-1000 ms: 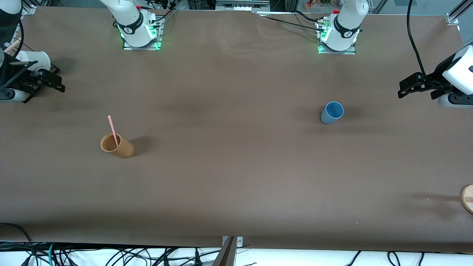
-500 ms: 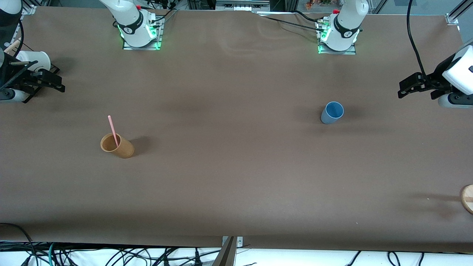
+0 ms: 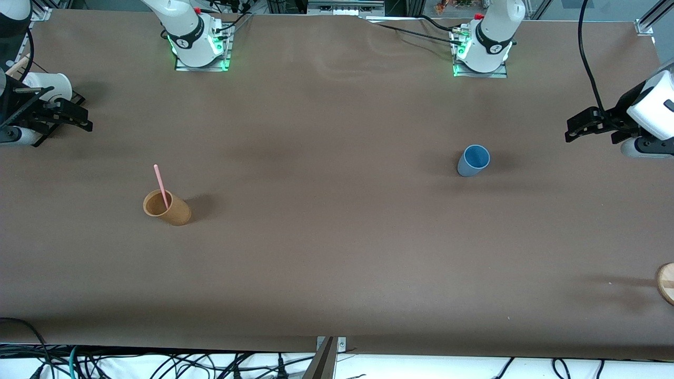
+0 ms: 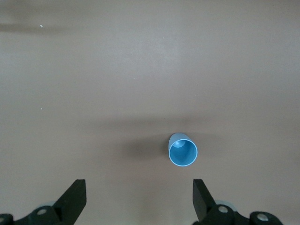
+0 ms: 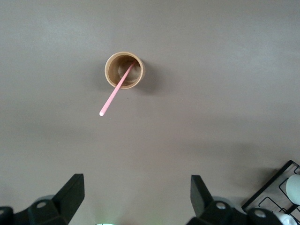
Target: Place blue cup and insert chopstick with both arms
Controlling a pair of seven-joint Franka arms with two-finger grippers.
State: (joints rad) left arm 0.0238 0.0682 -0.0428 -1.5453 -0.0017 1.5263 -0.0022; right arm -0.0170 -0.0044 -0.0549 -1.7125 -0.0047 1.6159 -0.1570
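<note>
Left gripper hangs up high at the left arm's end of the table, fingers spread wide, nothing btwn them. Right gripper is up high at the right arm's end, fingers also spread, empty. Blue cup stands upright on the table toward the left arm's end, well apart from both grippers. Chopstick leans inside the tan cup, which stands toward the right arm's end, nearer the front cam than the blue cup. White cup sits w/ a black rack by the right gripper.
</note>
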